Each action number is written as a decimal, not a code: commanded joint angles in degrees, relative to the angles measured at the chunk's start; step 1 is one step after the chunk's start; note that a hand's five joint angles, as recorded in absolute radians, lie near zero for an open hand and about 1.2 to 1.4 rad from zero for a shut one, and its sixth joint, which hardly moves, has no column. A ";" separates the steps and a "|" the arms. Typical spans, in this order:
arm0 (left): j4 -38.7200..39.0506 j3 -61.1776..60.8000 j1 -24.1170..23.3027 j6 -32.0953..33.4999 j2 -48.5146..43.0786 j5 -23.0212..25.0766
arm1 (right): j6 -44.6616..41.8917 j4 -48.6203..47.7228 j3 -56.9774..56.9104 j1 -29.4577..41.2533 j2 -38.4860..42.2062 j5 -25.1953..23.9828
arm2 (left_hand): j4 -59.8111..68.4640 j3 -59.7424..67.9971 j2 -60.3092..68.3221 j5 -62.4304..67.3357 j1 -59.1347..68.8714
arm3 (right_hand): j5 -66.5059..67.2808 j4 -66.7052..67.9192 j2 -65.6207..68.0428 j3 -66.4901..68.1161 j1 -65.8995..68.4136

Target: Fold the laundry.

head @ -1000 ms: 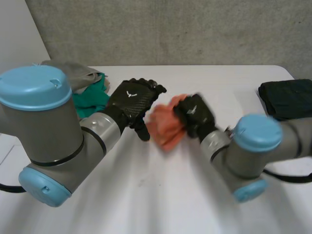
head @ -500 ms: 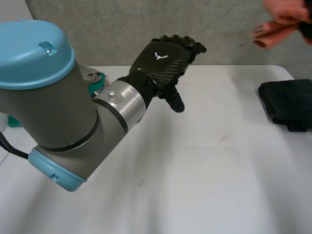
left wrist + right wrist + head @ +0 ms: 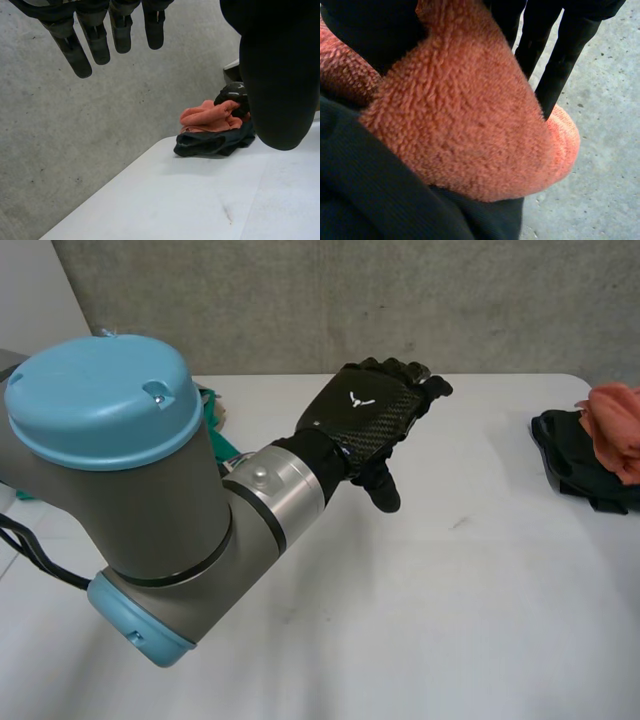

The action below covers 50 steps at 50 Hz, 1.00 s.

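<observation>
Head view: cloth (image 3: 614, 428) at table (image 3: 430, 620) edge

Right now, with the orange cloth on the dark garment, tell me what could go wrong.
1. The orange cloth sits bunched on the dark garment with the right hand pinching it; released so, it would likely end up crumpled, not folded.
2. The dark garment lies near the table edge, so a push could slide it off.

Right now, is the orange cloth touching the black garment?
Touching. The left wrist view shows the orange cloth resting directly on the black garment, no gap between.
</observation>
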 commanded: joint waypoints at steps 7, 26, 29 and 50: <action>0.04 -0.74 -0.40 0.00 -0.02 0.01 | 0.98 -0.90 3.43 -0.41 -7.84 -0.55 | -0.61 -0.93 -0.62 -1.59 -0.76 | 17.61 11.19 14.71 13.23 24.02; 0.04 -1.61 -0.31 -0.08 -0.19 0.01 | 17.86 -14.78 4.65 1.26 -2.76 4.12 | -0.44 -0.77 -0.45 -1.43 -0.59 | 17.61 11.19 14.71 13.23 24.02; 0.04 -1.70 -0.31 -0.08 -0.37 0.01 | 16.02 -15.13 4.74 1.26 -1.70 3.06 | -0.61 -0.93 -0.62 -1.59 -0.76 | 17.61 11.19 14.71 13.23 24.02; 0.13 -1.79 -0.66 -0.17 0.33 0.01 | -12.67 19.26 8.96 -8.13 -16.36 2.09 | -0.78 -1.10 -0.79 -1.76 -0.92 | -52.39 -58.81 -55.29 -56.77 -45.98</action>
